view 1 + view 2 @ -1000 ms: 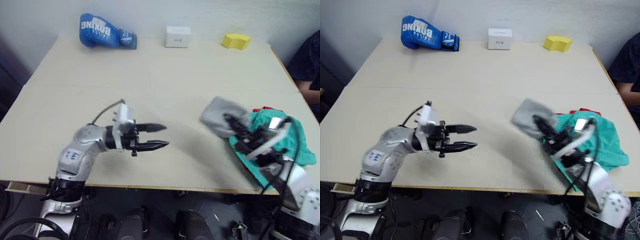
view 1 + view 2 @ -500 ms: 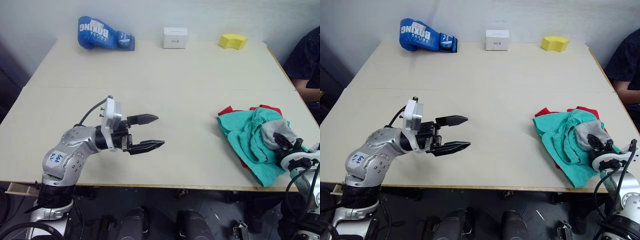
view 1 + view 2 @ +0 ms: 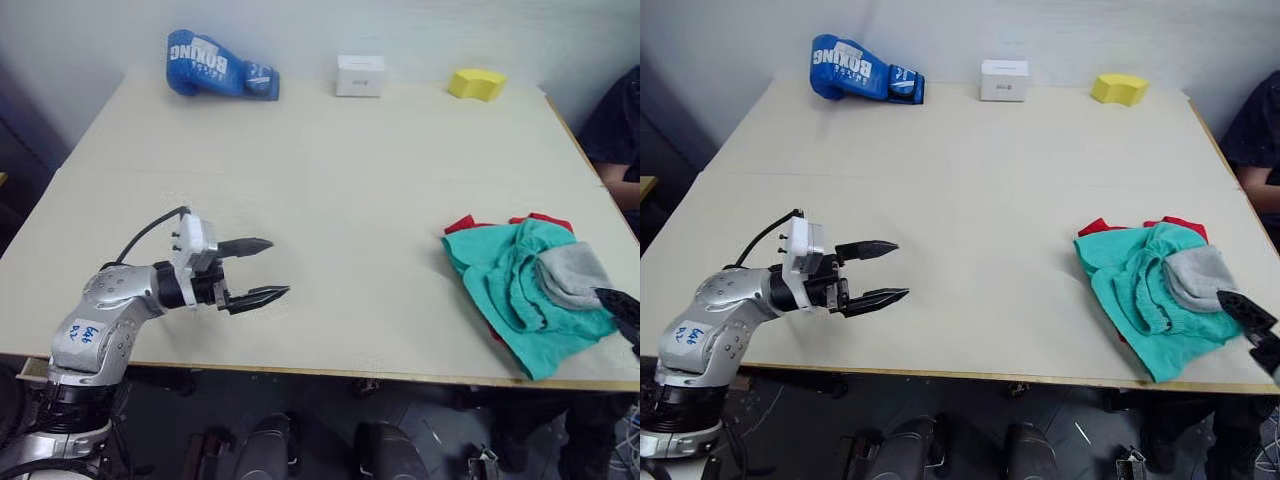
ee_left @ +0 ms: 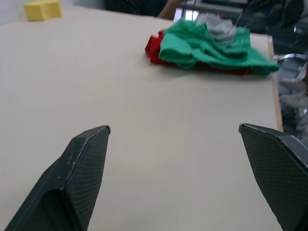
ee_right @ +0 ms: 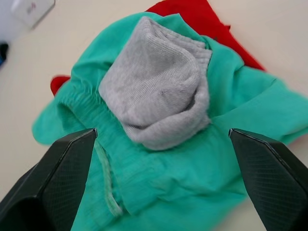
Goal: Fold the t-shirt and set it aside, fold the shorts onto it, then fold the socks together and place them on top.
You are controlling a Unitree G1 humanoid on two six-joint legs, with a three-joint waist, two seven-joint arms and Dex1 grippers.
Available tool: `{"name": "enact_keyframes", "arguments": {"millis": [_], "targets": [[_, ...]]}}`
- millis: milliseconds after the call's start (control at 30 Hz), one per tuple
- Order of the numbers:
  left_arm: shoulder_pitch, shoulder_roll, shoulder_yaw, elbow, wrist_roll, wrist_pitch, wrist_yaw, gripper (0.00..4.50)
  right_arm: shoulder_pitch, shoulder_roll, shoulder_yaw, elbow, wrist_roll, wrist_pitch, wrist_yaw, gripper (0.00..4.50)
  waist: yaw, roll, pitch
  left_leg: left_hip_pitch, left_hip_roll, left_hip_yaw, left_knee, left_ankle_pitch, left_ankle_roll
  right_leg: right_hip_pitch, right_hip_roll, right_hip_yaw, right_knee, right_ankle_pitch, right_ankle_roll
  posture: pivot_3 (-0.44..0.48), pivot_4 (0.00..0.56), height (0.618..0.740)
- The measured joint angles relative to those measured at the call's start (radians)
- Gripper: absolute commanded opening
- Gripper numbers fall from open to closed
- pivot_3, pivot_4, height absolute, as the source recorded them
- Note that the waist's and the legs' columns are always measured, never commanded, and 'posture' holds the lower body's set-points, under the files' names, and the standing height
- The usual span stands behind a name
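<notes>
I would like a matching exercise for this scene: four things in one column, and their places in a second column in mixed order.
Things:
1. socks
2. shorts
3. t-shirt
4. boxing glove

Places:
A. far edge of the table
B. bottom of the pile
C. top of the pile
D. middle of the pile

Pairs: 1-C, 2-D, 3-B, 4-A

Your left arm reaches forward, bent at the elbow, left tool (image 3: 260, 269) fingers spread wide, holding nothing. Your right tool (image 5: 159, 190) sits low at your right, fingers wide apart, empty.
</notes>
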Motion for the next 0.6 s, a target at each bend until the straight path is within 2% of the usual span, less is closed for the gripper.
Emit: {"name": "enact_keyframes", "arguments": {"millis": [33,133,233,300,367,467,600], "targets": [[0.015,0.019,0.004,0.024,0.027,-0.035,-0.005,4.50,0.030,-0.013,-0.001,-0.025,-0.083,-0.058,0.086,4.49,0.000,0.000,0.000,0.001,0.001,0.001,-0.001,-0.001,-0.002,0.000,0.001,0.000,0.000,0.000,0.000,0.000,0.150,0.740],[0.056,0.061,0.029,0.123,0.108,-0.152,-0.008,4.50,-0.037,-0.005,0.013,-0.115,-0.282,-0.317,0.320,4.49,-0.013,0.001,0.002,0.003,0.003,0.005,-0.002,-0.002,-0.004,-0.001,0.003,-0.003,-0.001,0.001,-0.001,0.000,0.150,0.740],[0.086,0.097,0.069,0.202,0.165,-0.255,-0.003,4.50,-0.087,-0.064,0.201,-0.213,-0.531,-0.542,0.484,4.49,-0.020,-0.001,0.002,0.004,0.008,0.005,-0.002,-0.003,-0.009,-0.001,0.002,-0.005,-0.001,0.002,-0.003,0.000,0.150,0.740],[0.118,0.101,0.099,0.242,0.184,-0.298,0.012,4.50,-0.223,-0.002,0.378,-0.222,-0.650,-0.674,0.539,4.49,-0.025,-0.007,0.002,0.005,0.011,0.005,-0.003,-0.004,-0.012,-0.001,0.002,-0.009,-0.001,0.003,-0.004,0.000,0.150,0.740],[0.171,0.099,0.136,0.255,0.193,-0.327,0.033,4.50,-0.378,0.113,0.530,-0.167,-0.741,-0.789,0.569,4.49,-0.031,-0.008,0.004,0.005,0.011,0.005,-0.003,-0.003,-0.015,-0.002,0.002,-0.009,0.000,0.003,-0.005,0.000,0.150,0.740],[0.257,0.088,0.198,0.247,0.195,-0.343,0.073,4.50,-0.534,0.225,0.708,-0.044,-0.881,-0.946,0.620,4.49,-0.030,-0.006,0.006,0.006,0.011,0.005,-0.003,0.000,-0.015,-0.003,0.002,-0.010,0.003,0.001,-0.007,0.000,0.150,0.740],[0.330,0.040,0.243,0.233,0.195,-0.353,0.137,4.50,-0.690,0.354,0.866,0.133,-1.037,-1.144,0.649,4.49,-0.026,-0.006,0.007,0.006,0.010,0.006,-0.001,0.000,-0.014,-0.003,0.001,-0.012,0.006,0.001,-0.008,0.000,0.150,0.740]]}}
